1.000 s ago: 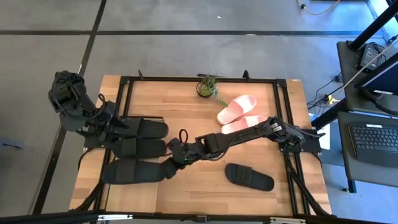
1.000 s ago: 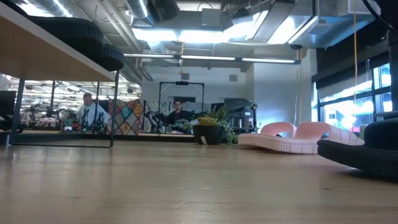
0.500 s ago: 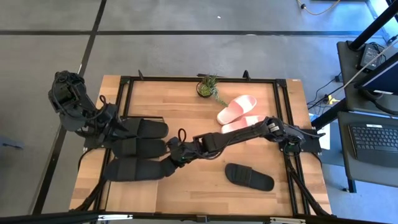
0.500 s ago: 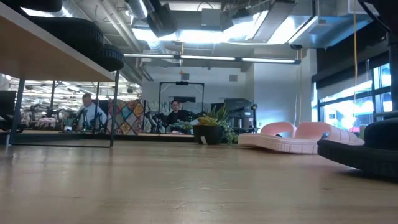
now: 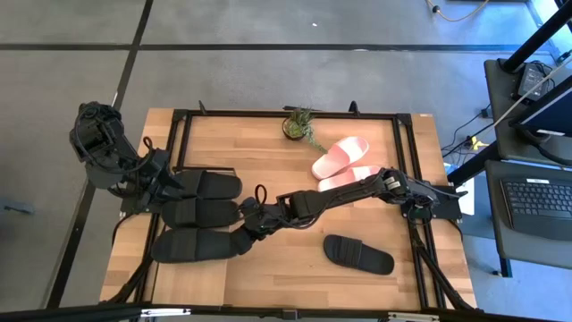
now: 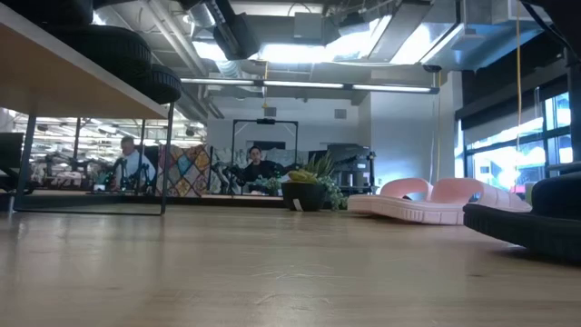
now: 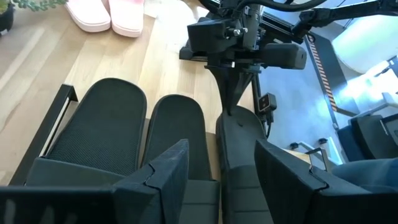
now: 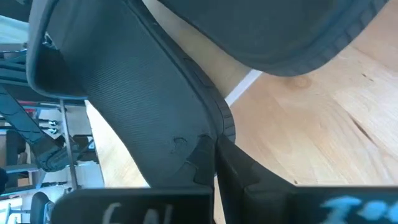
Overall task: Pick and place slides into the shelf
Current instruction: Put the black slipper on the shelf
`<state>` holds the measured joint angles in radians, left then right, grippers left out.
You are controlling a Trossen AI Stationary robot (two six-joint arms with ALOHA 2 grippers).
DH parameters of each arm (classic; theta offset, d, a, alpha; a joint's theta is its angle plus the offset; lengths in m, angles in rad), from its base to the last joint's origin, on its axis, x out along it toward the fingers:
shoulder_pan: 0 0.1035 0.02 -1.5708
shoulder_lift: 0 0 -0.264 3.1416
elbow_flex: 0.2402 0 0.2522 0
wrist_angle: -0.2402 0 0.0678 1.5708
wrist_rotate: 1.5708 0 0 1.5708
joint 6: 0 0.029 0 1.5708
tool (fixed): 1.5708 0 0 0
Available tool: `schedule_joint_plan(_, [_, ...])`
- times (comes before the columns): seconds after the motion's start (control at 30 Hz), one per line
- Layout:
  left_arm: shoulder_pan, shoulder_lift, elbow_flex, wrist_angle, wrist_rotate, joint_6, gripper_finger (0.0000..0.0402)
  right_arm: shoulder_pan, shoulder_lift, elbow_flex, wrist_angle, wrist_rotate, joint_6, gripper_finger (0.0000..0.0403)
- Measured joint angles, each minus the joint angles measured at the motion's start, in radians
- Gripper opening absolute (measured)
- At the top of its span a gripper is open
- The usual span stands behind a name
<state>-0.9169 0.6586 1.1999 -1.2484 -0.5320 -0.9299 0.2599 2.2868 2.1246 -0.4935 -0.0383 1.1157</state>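
High view: right gripper, fingers pressed tight on edge of third black slide, at shelf front end. Left gripper spread over the slides. Risk: thin pinch slips, slide tips off the shelf.

In the high view the shelf is partly hidden under three black slides and the left arm, but its plank top shows plainly below the third slide. The right arm crosses the nearer pink slide and hides part of it. The low view cuts the shelf off at its left edge and the fourth black slide at its right. People in the room behind are small but can be made out. In the right wrist view the right tool fills the picture's bottom, its fingers plainly in the picture.
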Motion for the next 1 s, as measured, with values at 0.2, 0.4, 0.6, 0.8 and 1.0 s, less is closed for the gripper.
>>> schedule_joint_plan(0.2, [0.000, 0.000, 0.000, 0.000, 0.000, 0.000, 0.0175, -0.006, 0.000, 0.000, 0.004, 0.000, -0.002, 0.0036])
schedule_joint_plan(0.4, [0.000, 0.000, 0.000, 0.000, 0.000, -0.002, 0.0175, -0.009, 0.000, 0.000, 0.006, 0.000, -0.003, 0.0053])
schedule_joint_plan(0.6, [0.000, 0.000, 0.000, 0.000, 0.001, -0.002, 0.0175, -0.008, 0.000, 0.000, 0.010, 0.000, 0.001, 0.0056])
schedule_joint_plan(0.8, [0.000, 0.000, 0.000, 0.000, 0.002, -0.003, 0.0175, -0.008, 0.000, 0.000, 0.049, -0.017, 0.001, 0.0057])
schedule_joint_plan(1.0, [0.000, 0.000, 0.000, 0.000, 0.003, -0.004, 0.0175, -0.008, 0.000, 0.000, 0.049, -0.023, 0.005, 0.0057])
